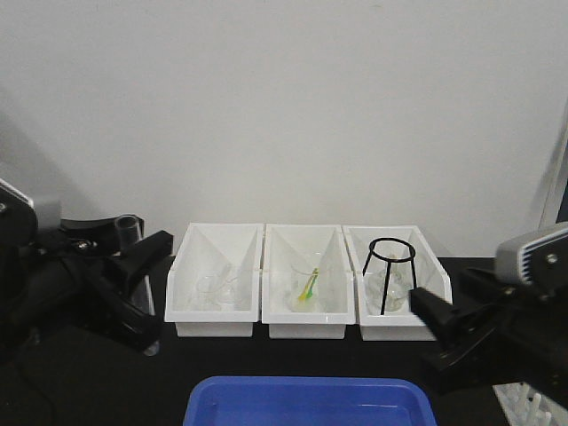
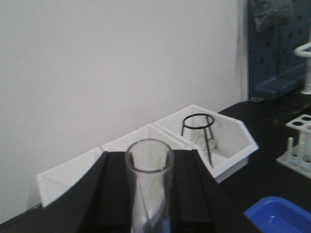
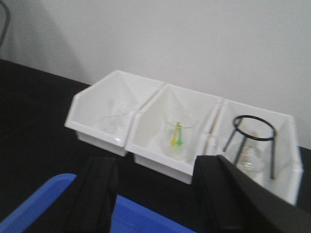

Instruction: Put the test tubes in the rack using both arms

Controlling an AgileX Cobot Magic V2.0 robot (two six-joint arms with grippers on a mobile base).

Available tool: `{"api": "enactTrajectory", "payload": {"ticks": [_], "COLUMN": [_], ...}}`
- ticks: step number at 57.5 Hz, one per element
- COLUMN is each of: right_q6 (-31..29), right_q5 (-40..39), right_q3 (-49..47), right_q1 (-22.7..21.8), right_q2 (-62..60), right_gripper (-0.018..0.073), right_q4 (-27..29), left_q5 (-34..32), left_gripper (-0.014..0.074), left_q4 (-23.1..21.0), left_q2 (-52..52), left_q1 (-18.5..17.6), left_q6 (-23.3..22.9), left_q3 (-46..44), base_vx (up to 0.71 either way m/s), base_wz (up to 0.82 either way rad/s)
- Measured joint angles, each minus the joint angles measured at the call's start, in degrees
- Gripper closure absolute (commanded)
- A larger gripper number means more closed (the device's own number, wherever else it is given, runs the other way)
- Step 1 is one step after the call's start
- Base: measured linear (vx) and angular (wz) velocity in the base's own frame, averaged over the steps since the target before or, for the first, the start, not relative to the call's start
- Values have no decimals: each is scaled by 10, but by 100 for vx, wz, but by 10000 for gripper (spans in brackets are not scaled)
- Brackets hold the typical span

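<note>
My left gripper [image 2: 150, 156] is shut on one clear glass test tube [image 2: 148, 194]. The tube stands upright between the two black fingers, and its round open mouth rises just above their tips. In the front view the left gripper [image 1: 149, 293] is raised at the far left, beside the left bin. The white rack [image 2: 300, 145] with round holes and upright pegs sits far to the right; only its corner [image 1: 532, 404] shows at the bottom right of the front view. My right gripper [image 3: 160, 194] is open with nothing between its fingers, over the tray's edge [image 1: 437, 337].
Three white open-front bins [image 1: 304, 328] line the back wall. They hold a glass beaker [image 1: 213, 286], a beaker with a yellow-green stick [image 1: 307, 288], and a black wire tripod [image 1: 390, 271] over a flask. A blue tray [image 1: 311, 401] lies at the front centre.
</note>
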Motion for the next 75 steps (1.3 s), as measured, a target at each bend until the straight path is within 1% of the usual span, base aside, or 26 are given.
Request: {"api": "enactTrajectory", "payload": {"ticks": [9,16,23,29,36,43,54,66,75], "right_q6": [0,0,0,0,0,0,1,1,1], "right_q5": [-22,-39,-57,-77,-87,-88,-92,-93,-94], "right_q3": [0,0,0,0,0,0,0,0,0], "right_q1": [101,169,224,255,271,275,275,275,275], "right_q2": [22,34,44,52,56,57,57,58,58], "right_gripper": [152,152,152,152,152,152,152,152,152], "right_q4": [0,0,0,0,0,1,1,1,1], "left_q5": [-4,-5,-9,-13,-20,-16,-3,40,37], "left_gripper": [619,619,619,619,619,619,619,617,617], "left_q4": [7,7,7,7,8,9,11,11,11], "left_q2": [0,0,0,0,0,0,0,0,0], "left_q1": [-50,-87,-116,-138,-162,-182,-203,-203,-203], "left_q6": [-20,-27,-35,-53,-71,-73,-71,-71,-71], "left_q3": [0,-1,-1,-1,-1,-1,-1,-2,-2], "base_vx": [0,0,0,0,0,0,0,0,0], "base_wz": [0,0,0,0,0,0,0,0,0]}}
